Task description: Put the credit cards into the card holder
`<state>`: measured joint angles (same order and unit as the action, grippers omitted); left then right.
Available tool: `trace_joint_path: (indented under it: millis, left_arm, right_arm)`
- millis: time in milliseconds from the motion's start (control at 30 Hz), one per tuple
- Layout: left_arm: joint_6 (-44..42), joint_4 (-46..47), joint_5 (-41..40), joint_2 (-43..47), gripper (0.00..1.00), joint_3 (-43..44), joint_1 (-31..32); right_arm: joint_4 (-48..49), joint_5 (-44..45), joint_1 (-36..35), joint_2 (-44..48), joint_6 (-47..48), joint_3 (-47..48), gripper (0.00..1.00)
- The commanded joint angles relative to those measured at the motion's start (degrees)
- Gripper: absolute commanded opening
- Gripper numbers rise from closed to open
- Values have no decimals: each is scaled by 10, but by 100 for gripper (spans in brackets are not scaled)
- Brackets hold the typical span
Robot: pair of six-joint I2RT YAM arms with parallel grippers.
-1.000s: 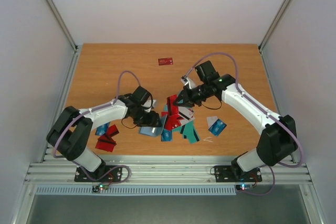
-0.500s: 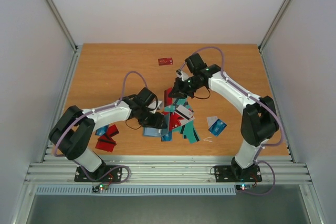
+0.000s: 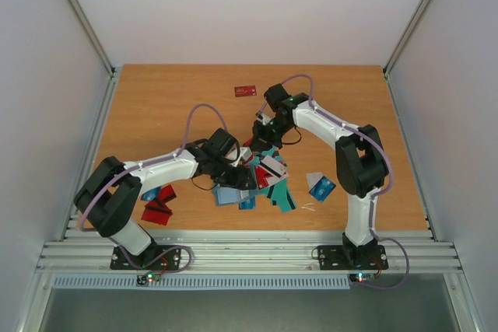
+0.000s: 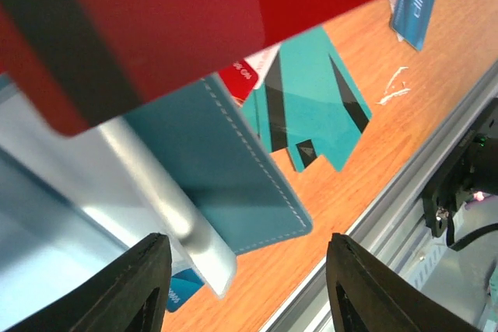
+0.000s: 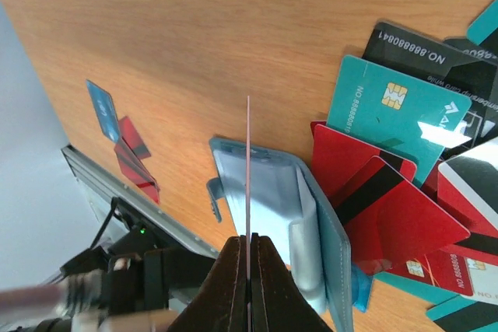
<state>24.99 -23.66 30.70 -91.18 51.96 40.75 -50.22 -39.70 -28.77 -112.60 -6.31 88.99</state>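
Many credit cards (image 3: 274, 189) lie loose, none visibly pocketed; right gripper (image 5: 248, 245) pinches one card (image 5: 248, 161) edge-on above the open card holder (image 5: 272, 192); left gripper (image 4: 245, 270) jaws stand apart at its edge.

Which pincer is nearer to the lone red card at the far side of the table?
Right. The right pincer, gripping a credit card, hangs just on the near side of the lone red card; the left pincer is closer to the near edge, at the card holder.
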Motion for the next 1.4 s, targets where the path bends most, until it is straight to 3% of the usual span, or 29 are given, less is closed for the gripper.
trace_joint_path:
  millis: [0,300,700,1033,1167,1367]
  left_arm:
    - [-14,37,22,-9,56,16,12]
    - [-21,41,27,-17,55,11,14]
    - [-22,47,51,-7,55,17,14]
    - [16,20,81,66,60,45,13]
    - [17,-37,29,95,58,43,5]
    - [10,-103,-99,94,46,3,-9]
  right_arm:
    - [-18,-45,-7,-23,28,16,1]
    - [-34,-114,-20,-71,88,15,1]
    - [-44,-100,-33,-81,136,-27,1]
    - [-51,-73,-33,-90,156,-40,1]
    - [-54,-65,-33,-89,164,-45,1]
    - [-52,-60,-33,-86,173,-52,1]
